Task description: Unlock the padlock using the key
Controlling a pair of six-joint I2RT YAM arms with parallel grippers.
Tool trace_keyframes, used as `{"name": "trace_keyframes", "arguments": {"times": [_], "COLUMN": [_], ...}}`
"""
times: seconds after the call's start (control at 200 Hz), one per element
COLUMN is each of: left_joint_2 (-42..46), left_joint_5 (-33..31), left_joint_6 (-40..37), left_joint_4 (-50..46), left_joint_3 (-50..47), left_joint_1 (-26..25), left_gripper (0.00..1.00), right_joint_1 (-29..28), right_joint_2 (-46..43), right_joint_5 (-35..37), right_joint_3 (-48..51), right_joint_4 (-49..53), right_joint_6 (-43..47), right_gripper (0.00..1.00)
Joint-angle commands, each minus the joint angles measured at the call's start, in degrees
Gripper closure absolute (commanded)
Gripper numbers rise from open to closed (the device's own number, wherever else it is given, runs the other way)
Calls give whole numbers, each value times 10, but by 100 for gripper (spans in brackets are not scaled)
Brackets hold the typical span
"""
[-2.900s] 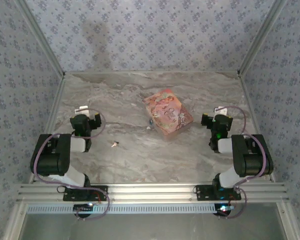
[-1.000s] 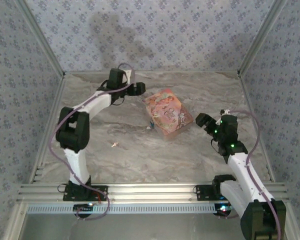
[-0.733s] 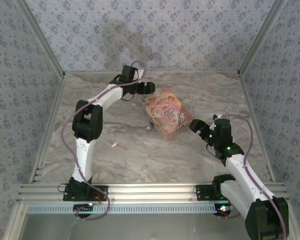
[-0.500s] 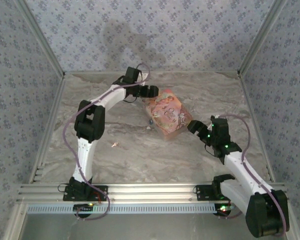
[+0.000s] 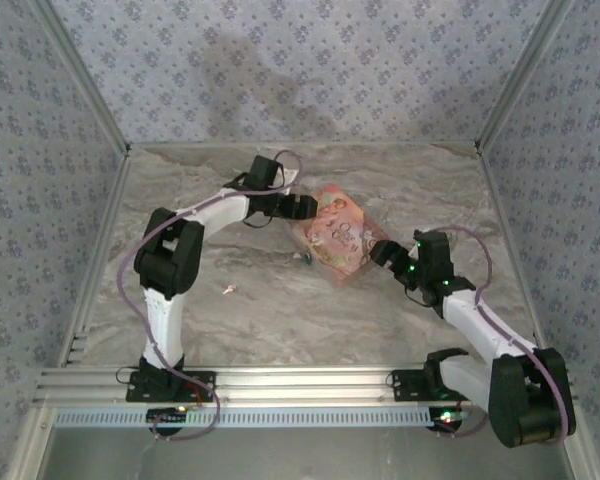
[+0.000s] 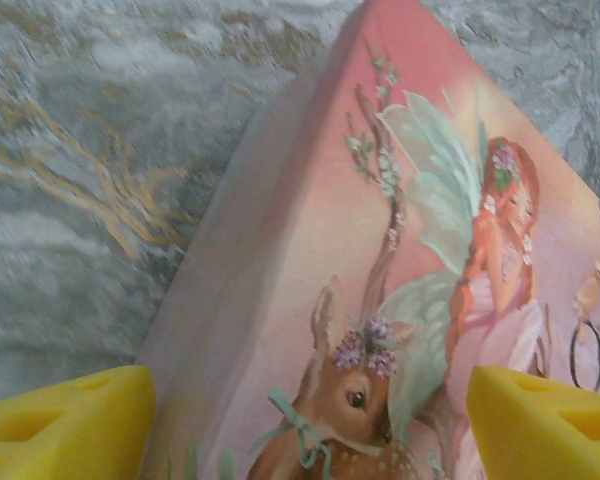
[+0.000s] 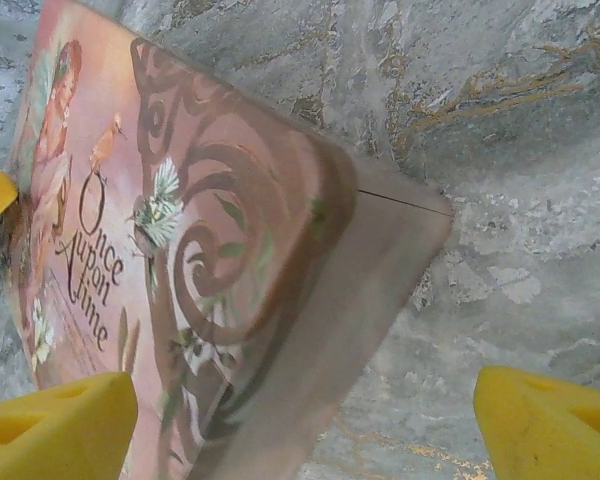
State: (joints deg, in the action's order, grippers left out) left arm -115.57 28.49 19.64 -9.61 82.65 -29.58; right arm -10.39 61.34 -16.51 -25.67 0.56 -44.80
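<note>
Corners of the glossy pink box (image 5: 338,232) are straddled by the left gripper (image 5: 304,208) and right gripper (image 5: 379,253), both spread apart. The table (image 5: 260,320) is veined like marble.

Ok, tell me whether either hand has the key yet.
No, the key lies on the table, apart from the left hand and right hand at the pink box.

matt cardboard box (image 5: 338,232), polished marble-look table (image 5: 280,320)

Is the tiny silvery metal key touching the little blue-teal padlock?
Apart. Top view: bare marble table lies between the tiny silvery metal key and the little blue-teal padlock.
</note>
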Motion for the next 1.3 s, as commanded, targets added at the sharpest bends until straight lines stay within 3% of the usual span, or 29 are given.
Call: {"name": "trace_keyframes", "arguments": {"times": [0.0,0.405,0.65,0.964,1.134,1.294], "left_joint_2": [60,186,272,306,306,344], "left_joint_5": [8,-54,-110,-173,-188,-240], "left_joint_6": [26,116,138,134,142,154], "left_joint_4": [65,205,232,214,220,197], "left_joint_3": [-45,-256,-360,-392,-395,-410], "left_joint_1": [-21,-54,-59,-56,-47,-45], "left_gripper": [20,21,21,21,21,16], "right_joint_1": [-4,-10,-37,-82,-84,-68], "right_joint_2": [14,133,237,339,346,329], "right_joint_5": [-17,-62,-86,-78,-52,-25], "right_joint_3": [-23,-96,-189,-296,-312,-322], "right_joint_4": [-13,-31,-25,-10,18,70], "right_joint_6": [-4,22,44,49,69,108], "right_gripper": [12,24,27,29,25,22]}}
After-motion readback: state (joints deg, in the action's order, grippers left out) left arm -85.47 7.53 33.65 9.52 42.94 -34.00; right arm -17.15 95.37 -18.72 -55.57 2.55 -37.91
